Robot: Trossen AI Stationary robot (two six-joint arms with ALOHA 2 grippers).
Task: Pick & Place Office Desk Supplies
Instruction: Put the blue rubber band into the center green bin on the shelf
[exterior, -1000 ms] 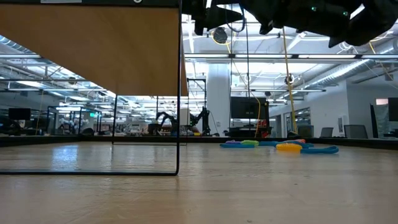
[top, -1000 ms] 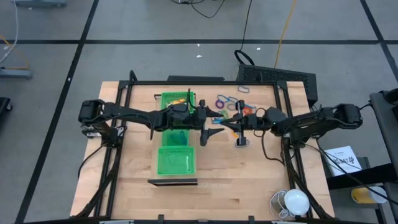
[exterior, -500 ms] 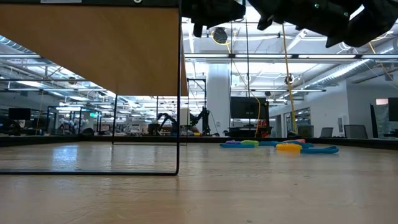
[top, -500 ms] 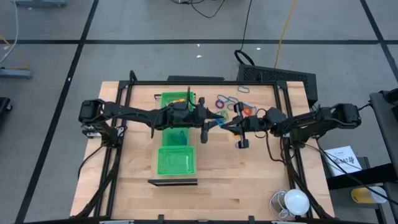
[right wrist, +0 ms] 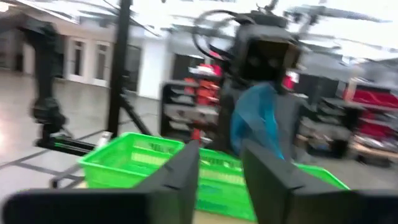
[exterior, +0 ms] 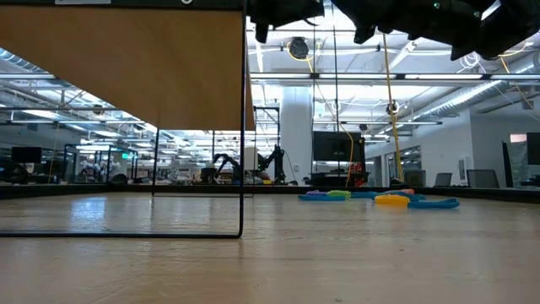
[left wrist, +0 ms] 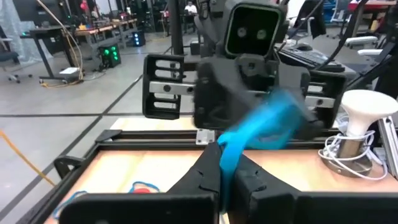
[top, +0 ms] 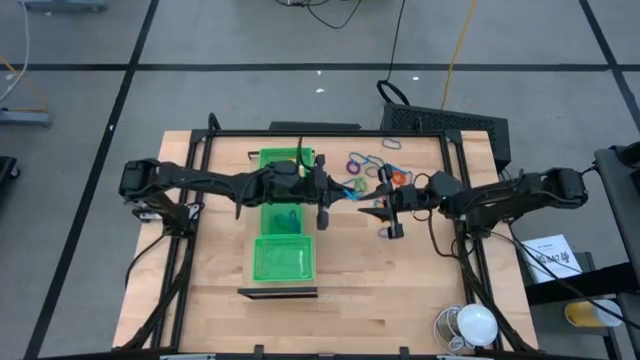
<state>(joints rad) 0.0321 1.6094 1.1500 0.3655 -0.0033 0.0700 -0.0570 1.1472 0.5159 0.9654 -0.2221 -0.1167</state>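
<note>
In mid-air over the table's middle, my left gripper (top: 340,194) (left wrist: 225,165) is shut on a blue loop (top: 351,191) (left wrist: 264,124). It is one of the office desk supplies. My right gripper (top: 368,208) (right wrist: 221,163) faces it from the table's right, open, fingers apart at the loop's (right wrist: 258,118) other end. More coloured loops (top: 368,166) (exterior: 380,199) lie on the table toward its far edge. The green tray (top: 282,225) (right wrist: 149,162) lies under my left arm. My left gripper pinches one end of the blue loop (left wrist: 227,152) between its two fingers. The fingers lie level and come from the table's left. The loop sticks out beyond the fingertips toward my right gripper, clear of the table. Whether my right gripper touches the loop, I cannot tell.
A black bar frame (top: 300,133) runs around the table top. A white lamp-like object (top: 472,324) stands at the near right corner and a dark box (top: 445,122) at the far right edge. Bare wood (top: 380,290) lies near the front.
My left gripper has shut on the blue loop. My right gripper, which was shut on that loop, has opened. Both stay high over the table's middle, and the loop stays clear of the table.
</note>
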